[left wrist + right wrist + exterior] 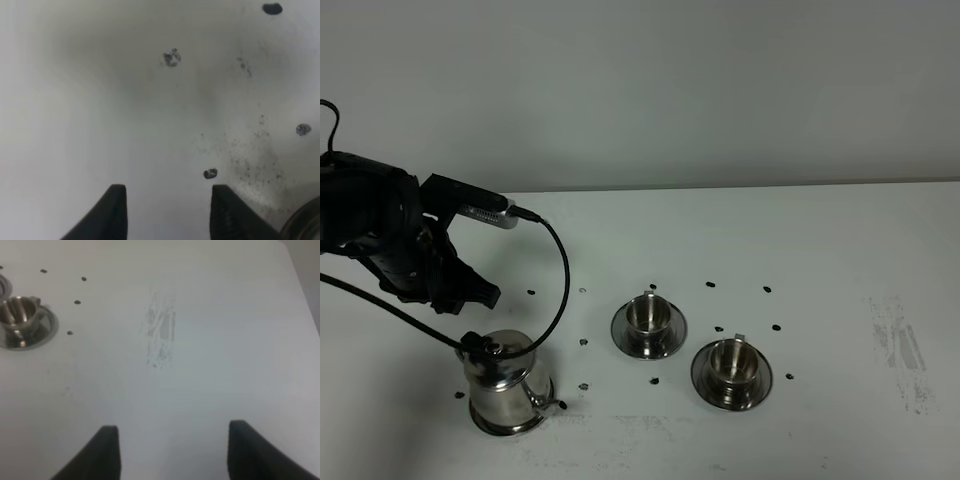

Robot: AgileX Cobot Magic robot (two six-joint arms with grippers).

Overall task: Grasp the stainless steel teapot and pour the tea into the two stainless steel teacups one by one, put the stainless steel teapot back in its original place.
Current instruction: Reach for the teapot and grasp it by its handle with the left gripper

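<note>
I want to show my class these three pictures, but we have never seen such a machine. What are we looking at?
It is a robot with two arms, each ending in a two-fingered gripper. The wide picture comes from a camera mounted high: the left arm is near a steel teapot, and two steel teacups sit on saucers on a white table. The other pictures come from cameras on the wrists: the left gripper and the right gripper are both open, holding nothing.
</note>
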